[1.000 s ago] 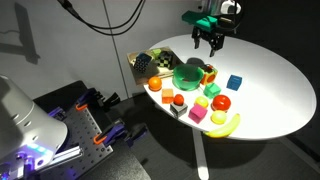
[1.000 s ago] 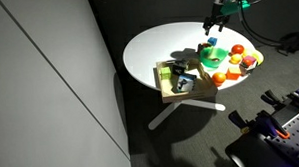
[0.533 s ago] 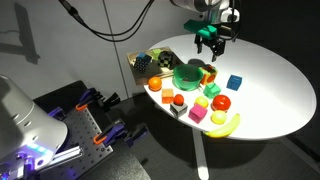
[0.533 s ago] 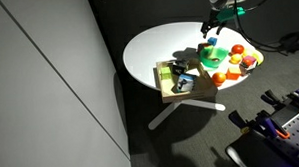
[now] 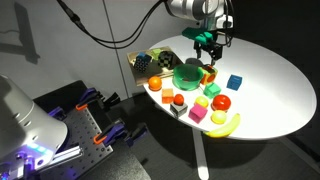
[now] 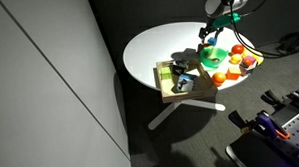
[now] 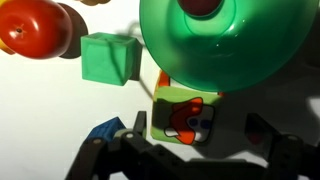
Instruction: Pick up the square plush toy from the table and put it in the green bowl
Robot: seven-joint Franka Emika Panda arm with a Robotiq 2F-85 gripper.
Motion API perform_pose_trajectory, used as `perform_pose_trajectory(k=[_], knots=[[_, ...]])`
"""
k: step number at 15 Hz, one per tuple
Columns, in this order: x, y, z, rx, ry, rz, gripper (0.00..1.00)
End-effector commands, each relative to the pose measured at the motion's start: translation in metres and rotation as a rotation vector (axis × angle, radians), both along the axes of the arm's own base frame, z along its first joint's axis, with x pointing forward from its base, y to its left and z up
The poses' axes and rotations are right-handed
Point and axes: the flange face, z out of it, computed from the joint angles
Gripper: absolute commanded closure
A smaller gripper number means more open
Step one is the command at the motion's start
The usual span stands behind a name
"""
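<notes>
The square plush toy (image 7: 183, 115) is a small cube with orange-red, whitish and yellow-green patches. It sits on the table right beside the green bowl (image 7: 215, 45). In an exterior view it shows as a small orange cube (image 5: 209, 72) by the bowl (image 5: 188, 74). My gripper (image 7: 200, 132) is open, with its fingers well above the toy and not touching it. In both exterior views the gripper (image 5: 207, 47) (image 6: 209, 32) hangs just above the far side of the bowl (image 6: 214, 57). A red item lies inside the bowl.
A green cube (image 7: 108, 58) and a red fruit (image 7: 35, 25) lie beside the bowl. A blue cube (image 5: 234, 82), a red tomato (image 5: 221, 102), a pink cube (image 5: 198, 115) and a banana (image 5: 226, 125) crowd the round white table (image 5: 270, 95). A wooden box (image 6: 175, 80) stands at its edge.
My gripper has moved down and sideways from above the table to just over the plush toy beside the bowl. The toys have not moved.
</notes>
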Motion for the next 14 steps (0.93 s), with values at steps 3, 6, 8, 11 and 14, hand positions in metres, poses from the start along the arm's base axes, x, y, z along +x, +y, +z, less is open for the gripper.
perform_pose_trajectory(k=[3, 6, 8, 11, 14], knots=[[0.010, 0.005, -0.012, -0.073, -0.005, -0.019, 0.00], [0.013, 0.006, -0.017, -0.093, -0.003, -0.019, 0.00], [0.016, 0.005, -0.020, -0.101, -0.002, -0.020, 0.00], [0.020, 0.003, -0.024, -0.109, -0.001, -0.021, 0.00], [0.022, 0.003, -0.029, -0.110, 0.002, -0.021, 0.00]])
